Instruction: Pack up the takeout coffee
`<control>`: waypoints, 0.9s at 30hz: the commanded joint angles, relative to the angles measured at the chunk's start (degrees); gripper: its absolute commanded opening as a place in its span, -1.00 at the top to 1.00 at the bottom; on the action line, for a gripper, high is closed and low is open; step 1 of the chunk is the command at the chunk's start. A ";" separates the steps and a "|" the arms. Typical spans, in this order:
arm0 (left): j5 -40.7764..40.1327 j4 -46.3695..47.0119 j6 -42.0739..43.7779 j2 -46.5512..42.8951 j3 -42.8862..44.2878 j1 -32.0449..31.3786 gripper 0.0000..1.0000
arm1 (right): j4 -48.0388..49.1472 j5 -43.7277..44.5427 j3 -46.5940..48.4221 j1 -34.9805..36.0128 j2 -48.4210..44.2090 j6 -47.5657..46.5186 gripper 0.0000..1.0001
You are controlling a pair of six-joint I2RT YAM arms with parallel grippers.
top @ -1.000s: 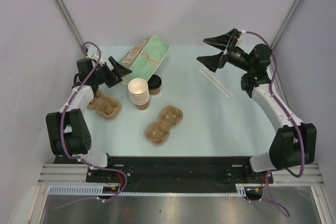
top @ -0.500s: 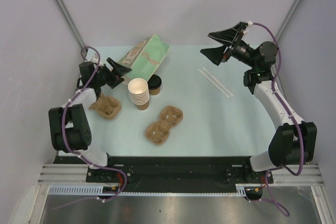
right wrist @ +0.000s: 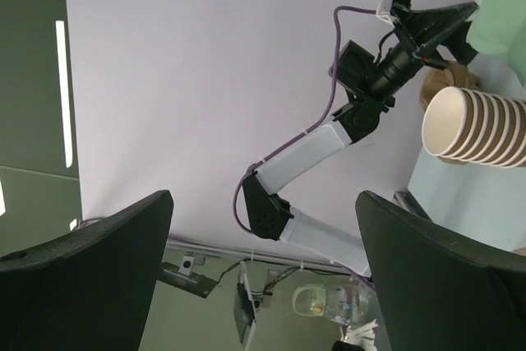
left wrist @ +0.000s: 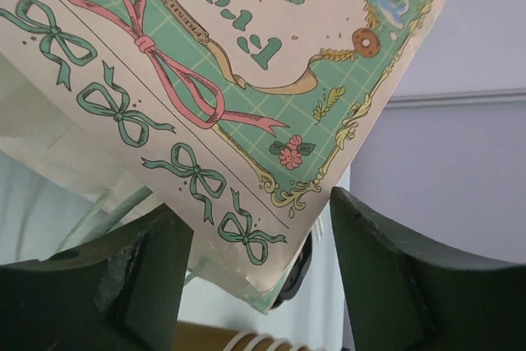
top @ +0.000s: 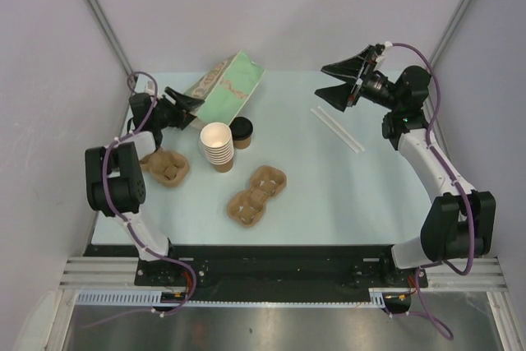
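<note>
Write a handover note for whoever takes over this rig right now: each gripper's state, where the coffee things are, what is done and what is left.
Left gripper: open, jaws either side of a corner of the paper bag, not clamped on it.
Right gripper: open, raised over the far right of the table, holding nothing.
Coffee cup: lid on, upright on the table, just right of the stack of cups.
Done: nothing packed; the coffee is outside the bag.
Left: probably grip and open the bag, then put the coffee in.
</note>
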 commanded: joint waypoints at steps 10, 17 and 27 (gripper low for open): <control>4.20 -0.88 5.76 2.82 17.66 -3.62 1.00 | -10.25 -3.47 0.33 -3.77 -6.31 -16.03 -0.99; 1.67 -26.69 28.90 -0.78 36.45 -10.91 1.00 | -39.76 0.12 1.38 -10.19 -14.75 -47.04 -0.99; -1.32 -54.32 63.88 -1.40 59.33 -30.23 1.00 | -70.62 11.21 6.56 -17.04 -22.67 -77.92 -0.99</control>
